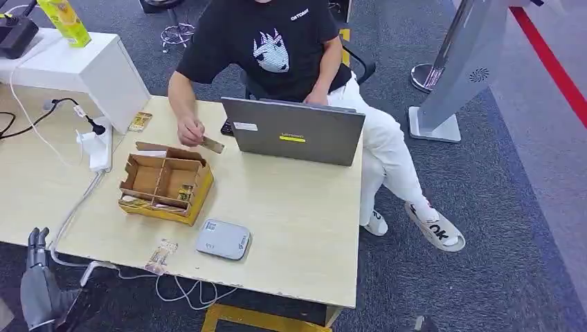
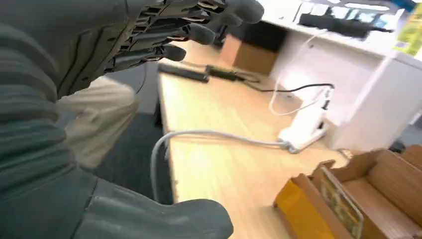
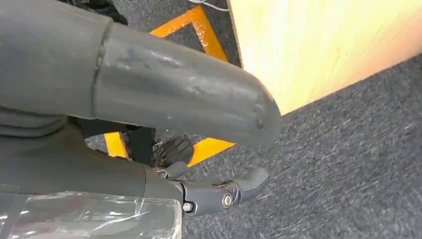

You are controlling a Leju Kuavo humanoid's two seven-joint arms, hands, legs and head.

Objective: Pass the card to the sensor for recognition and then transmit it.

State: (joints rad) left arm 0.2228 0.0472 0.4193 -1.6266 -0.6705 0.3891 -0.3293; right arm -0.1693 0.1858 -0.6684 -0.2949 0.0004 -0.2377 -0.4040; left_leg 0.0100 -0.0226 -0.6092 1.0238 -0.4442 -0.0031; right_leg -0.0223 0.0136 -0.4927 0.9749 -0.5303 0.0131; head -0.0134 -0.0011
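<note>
Left robot hand: seen at the near-left corner of the surface, below its edge; fingers are spread apart and nothing is held.
Card on the edge: a small printed card is seen lying flat near the front edge, just left of the sensor; it is judged thin, light and fairly stiff, probably slick, so a pinch across its overhanging or long edge is advised rather than a lift from flat.
Cardboard box: an open, divided tray is seen in the middle-left of the surface; the large compartments look bare, and a few cards are stood on edge in a small compartment toward its right.
Upright cards: an easier hold is judged here, by the top edge, thumb against finger.
Sensor: a flat grey reader is laid just right of the loose card, a little in from the front edge.
Person's hand: another card is held above the box, beside the laptop.
Right robot hand: hung beside the surface over the carpet; nothing is gripped, thumb and fingers apart.
</note>
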